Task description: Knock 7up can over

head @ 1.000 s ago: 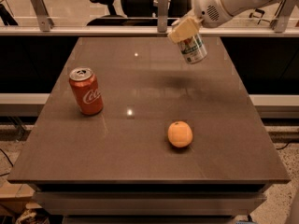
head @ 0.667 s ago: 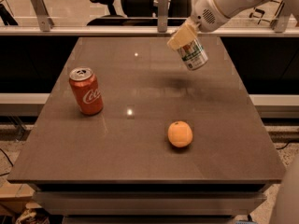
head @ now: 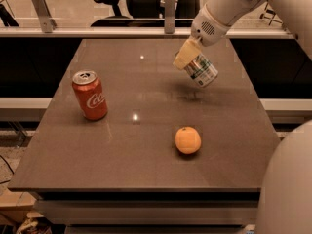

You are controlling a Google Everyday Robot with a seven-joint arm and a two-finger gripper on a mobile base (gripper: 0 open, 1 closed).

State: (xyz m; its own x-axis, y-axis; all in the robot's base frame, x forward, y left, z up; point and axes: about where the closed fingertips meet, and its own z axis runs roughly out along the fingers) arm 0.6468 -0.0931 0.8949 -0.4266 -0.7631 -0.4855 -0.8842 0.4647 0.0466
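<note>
An orange (head: 187,140) lay at the front of the table (head: 122,169), well apart from the gripper (head: 189,57) and closer to the camera, and a red Coca-Cola can (head: 90,95) stood upright far off to the gripper's left in the view. The gripper hung over the far part of the table and looked closed on the 7up can (head: 204,72), which leaned on a slant just under it. If it let go there, I think the can could roll off the edge, or land standing up.
</note>
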